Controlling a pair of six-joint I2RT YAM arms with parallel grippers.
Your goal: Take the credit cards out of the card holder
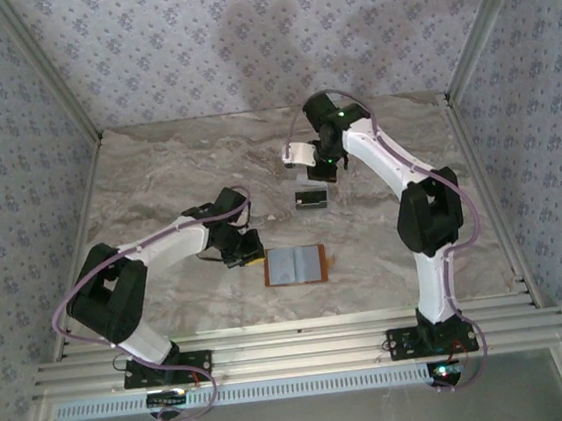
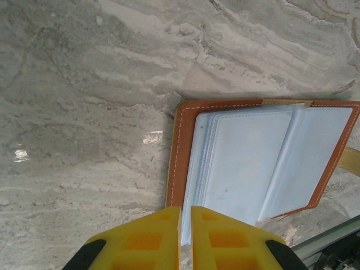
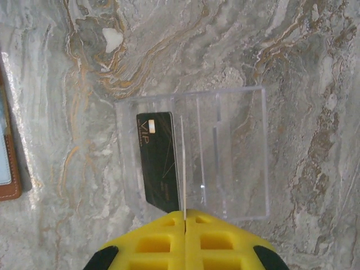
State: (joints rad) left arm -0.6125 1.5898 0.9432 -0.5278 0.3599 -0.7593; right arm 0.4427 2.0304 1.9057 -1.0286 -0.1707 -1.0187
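Lower centre of the top view, the holder (image 1: 295, 265) lies open, with the left gripper (image 2: 185, 211) part open beside its left edge. Further up, the right gripper (image 3: 184, 215) clamps a pale card (image 3: 183, 163) edge-on over a clear tray (image 3: 239, 152) holding a dark card (image 3: 160, 160).

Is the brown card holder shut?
No, the card holder lies spread open, its pale blue inner pages facing up.

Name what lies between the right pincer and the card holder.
A dark card in a clear tray lies between right pincer and card holder, seen in the top external view.
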